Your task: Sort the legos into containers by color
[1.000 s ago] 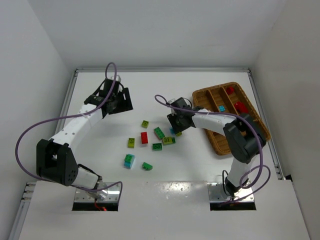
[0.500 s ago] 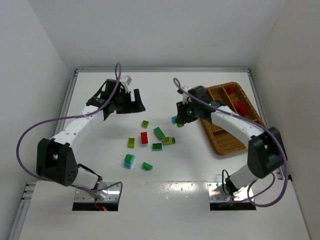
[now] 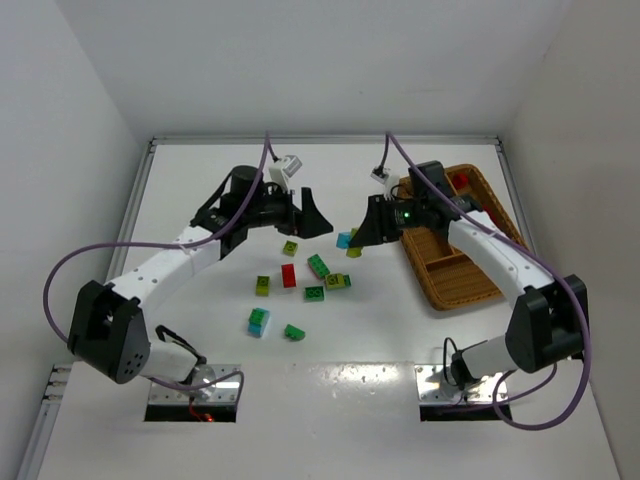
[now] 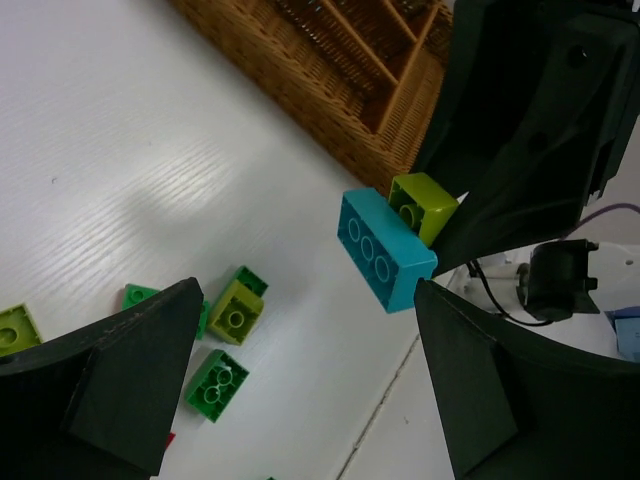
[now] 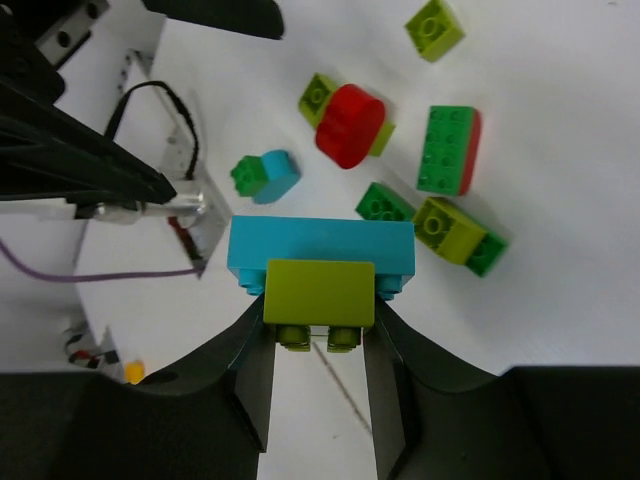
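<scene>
The right tool (image 5: 319, 318) pinches a yellow-green brick (image 5: 319, 292) between its two fingers. A cyan brick (image 5: 322, 245) sits against that brick's far side, apparently clicked onto it, though the joint itself is hidden. In the top view the pair hangs above the table (image 3: 400, 330), just left of the wicker tray (image 3: 455, 285) and over no compartment. The right arm crosses the tray and hides much of its middle sections; one red brick (image 3: 459, 181) shows in a far compartment.

The left tool (image 3: 306, 221) is spread wide and holds nothing. It hovers near the carried pair, with its fingers facing the right tool. In its own wrist view both fingers are cut off by the frame's lower edge.

Loose bricks (image 3: 289, 275) lie grouped on the table between the arms: red, dark green, yellow-green, and one cyan-and-green pair nearest the bases. Their studs are too small to count from above.
</scene>
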Motion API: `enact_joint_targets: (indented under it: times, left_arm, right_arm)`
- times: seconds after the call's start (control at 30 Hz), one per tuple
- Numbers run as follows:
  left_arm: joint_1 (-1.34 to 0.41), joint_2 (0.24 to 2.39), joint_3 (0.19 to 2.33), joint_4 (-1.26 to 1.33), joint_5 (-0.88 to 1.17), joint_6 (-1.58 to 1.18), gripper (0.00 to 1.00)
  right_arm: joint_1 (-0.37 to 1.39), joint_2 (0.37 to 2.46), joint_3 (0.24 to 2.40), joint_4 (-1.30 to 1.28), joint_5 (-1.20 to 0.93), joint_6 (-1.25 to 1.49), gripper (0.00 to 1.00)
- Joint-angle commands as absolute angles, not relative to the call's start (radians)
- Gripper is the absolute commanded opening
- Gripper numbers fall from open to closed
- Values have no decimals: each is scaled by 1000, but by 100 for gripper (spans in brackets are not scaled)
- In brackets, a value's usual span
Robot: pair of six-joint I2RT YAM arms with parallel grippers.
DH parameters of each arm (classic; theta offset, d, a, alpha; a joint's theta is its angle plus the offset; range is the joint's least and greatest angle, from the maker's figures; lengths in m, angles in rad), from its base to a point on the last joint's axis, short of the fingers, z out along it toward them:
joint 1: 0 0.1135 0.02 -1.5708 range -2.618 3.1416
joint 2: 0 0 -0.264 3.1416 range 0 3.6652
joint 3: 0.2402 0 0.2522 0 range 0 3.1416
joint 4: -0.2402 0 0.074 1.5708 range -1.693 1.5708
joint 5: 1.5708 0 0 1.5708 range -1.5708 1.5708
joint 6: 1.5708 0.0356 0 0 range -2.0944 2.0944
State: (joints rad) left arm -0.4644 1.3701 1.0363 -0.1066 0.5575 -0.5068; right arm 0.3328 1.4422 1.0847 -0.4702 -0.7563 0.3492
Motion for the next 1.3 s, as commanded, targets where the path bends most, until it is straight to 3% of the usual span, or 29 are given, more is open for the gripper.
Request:
enact_joint_targets:
  times: [0.0, 0.43, 0.7, 0.93, 1.27]
  left_arm:
    - [-471, 1358, 1009, 14, 614, -523, 94]
    - [-512, 1345, 1068, -91, 605, -411, 88]
    - [-523, 1241, 942, -63, 646, -256, 88]
    - [-586, 1073, 802, 73, 612, -98, 92]
    - [-669, 1009, 669, 400, 494, 89, 90]
  right_arm:
    - [315, 1423, 1098, -451, -905, 367, 10]
    - [305, 1466, 1129, -411, -943, 485, 12]
    - [247, 1531, 1092, -376, -1195, 557, 13]
    - [238, 1519, 1054, -382, -1379, 539, 16]
    - [238, 1509, 1065, -428, -1390, 515, 16]
